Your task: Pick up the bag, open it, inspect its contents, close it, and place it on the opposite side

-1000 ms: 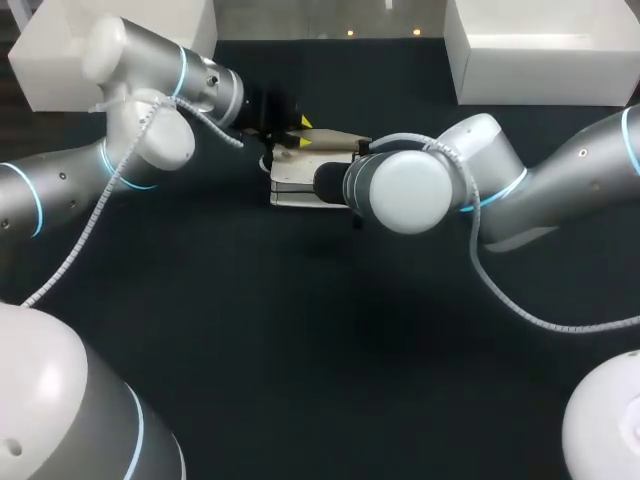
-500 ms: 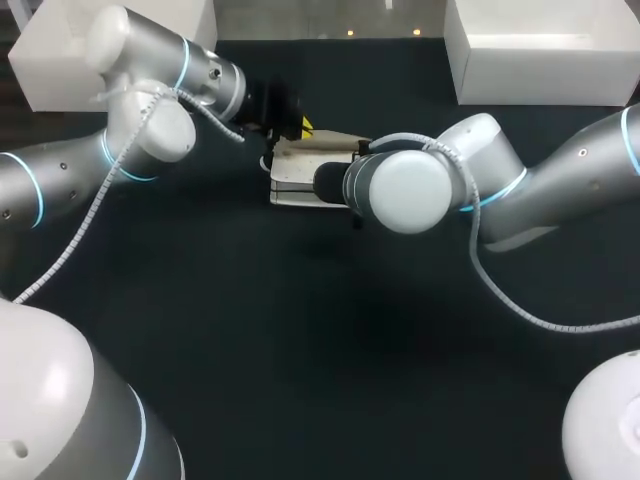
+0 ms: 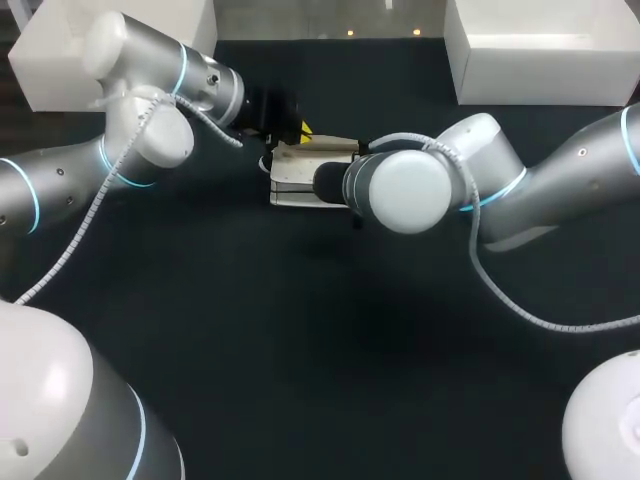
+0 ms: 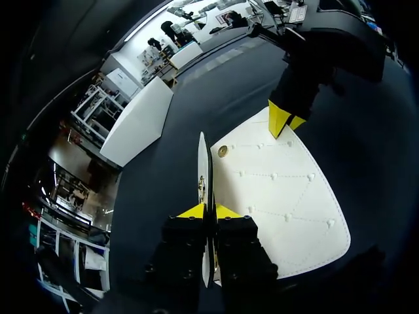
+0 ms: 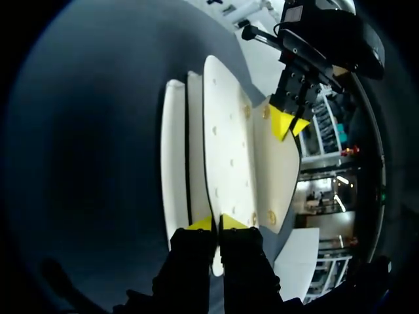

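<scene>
White bag [image 3: 300, 185]: left gripper [image 4: 208, 210] pinches one thin panel edge, right gripper [image 5: 217, 222] pinches another. Likely opening step; next, part them gently

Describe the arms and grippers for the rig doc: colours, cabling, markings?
Left arm and right arm: silver-grey tubular links, rounded white joint caps, glowing light-blue rings at the joints. A white coiled cable runs loosely along the outside of each. Left gripper and right gripper: black blocky bodies, two fingers each with bright yellow wedge-shaped tips.
</scene>
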You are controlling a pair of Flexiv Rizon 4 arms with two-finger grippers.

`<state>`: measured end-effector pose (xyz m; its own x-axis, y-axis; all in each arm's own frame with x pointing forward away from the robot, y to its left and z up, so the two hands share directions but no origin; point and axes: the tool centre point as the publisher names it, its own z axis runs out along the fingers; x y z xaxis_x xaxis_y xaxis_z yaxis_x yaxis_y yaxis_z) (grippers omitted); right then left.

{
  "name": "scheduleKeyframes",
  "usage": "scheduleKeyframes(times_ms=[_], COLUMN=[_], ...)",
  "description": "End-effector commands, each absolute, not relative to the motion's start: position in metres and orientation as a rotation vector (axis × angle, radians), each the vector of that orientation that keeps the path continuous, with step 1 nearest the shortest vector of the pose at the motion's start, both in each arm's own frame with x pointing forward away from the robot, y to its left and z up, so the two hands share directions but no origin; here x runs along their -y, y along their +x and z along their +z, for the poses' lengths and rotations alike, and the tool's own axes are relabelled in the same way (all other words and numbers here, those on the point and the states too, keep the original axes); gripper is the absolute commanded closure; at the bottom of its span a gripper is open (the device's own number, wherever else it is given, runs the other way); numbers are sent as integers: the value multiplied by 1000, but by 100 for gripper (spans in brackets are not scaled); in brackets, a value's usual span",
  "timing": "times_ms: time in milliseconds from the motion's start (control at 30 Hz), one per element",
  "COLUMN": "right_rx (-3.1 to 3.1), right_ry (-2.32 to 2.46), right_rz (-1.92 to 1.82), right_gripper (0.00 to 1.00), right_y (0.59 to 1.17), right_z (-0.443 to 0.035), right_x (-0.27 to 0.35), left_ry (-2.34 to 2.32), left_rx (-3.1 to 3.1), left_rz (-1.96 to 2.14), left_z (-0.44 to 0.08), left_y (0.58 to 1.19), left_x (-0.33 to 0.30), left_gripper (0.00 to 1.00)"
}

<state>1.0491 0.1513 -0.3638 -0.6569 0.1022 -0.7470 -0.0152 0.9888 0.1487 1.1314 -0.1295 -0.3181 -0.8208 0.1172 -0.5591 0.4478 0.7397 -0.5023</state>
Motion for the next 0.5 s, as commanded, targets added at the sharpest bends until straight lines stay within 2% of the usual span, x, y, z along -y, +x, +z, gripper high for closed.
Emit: scheduleKeyframes(times_ms=[33,500], right_rx=[-2279,-2279], right_ry=[60,60], right_rz=[182,182], right_gripper=[100,100], right_y=[1050,1050], right_z=[-365,-365], right_x=[-151,-151], left_ry=[430,439], left_rx=[-2376,-2329], left_rz=[-885,-865], left_z=[-334,-355], left_y=[1120,1107], left_x=[126,123], left_gripper=[100,100])
